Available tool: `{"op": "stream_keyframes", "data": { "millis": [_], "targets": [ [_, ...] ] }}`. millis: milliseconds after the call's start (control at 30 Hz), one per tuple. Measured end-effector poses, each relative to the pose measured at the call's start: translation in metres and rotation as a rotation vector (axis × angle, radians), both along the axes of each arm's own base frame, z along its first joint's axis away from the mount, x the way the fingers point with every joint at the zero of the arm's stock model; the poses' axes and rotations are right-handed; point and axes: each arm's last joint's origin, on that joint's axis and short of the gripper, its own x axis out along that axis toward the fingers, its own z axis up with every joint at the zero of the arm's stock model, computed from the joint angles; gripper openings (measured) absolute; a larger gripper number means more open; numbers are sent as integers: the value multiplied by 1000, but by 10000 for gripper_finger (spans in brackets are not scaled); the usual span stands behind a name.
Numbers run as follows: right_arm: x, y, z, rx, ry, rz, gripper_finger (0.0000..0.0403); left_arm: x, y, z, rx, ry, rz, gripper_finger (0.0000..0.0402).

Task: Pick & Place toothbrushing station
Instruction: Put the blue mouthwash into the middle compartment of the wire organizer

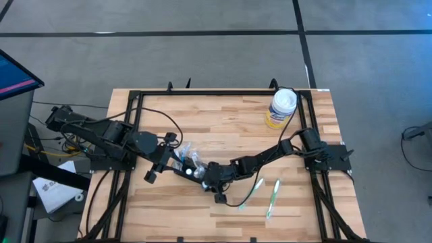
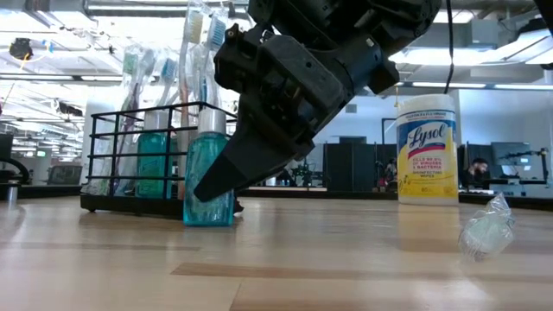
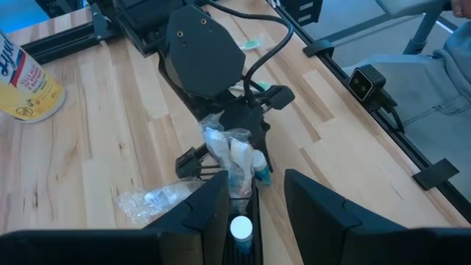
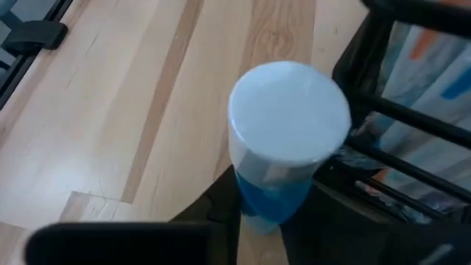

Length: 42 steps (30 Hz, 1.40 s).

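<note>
1. The right arm's dark hand [image 2: 259, 164] covers part of the black wire toothbrushing station [image 2: 130, 155] in the low view.
2. The yellow canister with a white lid [image 3: 22, 81] is cut off by the left wrist view's edge.
3. The toothbrush heads show below the low view's top edge.
</note>
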Motion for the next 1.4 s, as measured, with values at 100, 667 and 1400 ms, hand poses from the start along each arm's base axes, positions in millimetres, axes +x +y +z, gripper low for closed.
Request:
{"op": "stream_keyframes", "data": {
  "millis": [100,667,1400],
  "targets": [
    [-1,0,0,2,10,4,44,0,0,0,0,0,0,126],
    [-11,-1,10,-21,93,18,46,0,0,0,0,-1,0,126],
    [-48,-12,119,-27,-14,5,46,5,-2,8,-49,-90,12,126]
  ]
}}
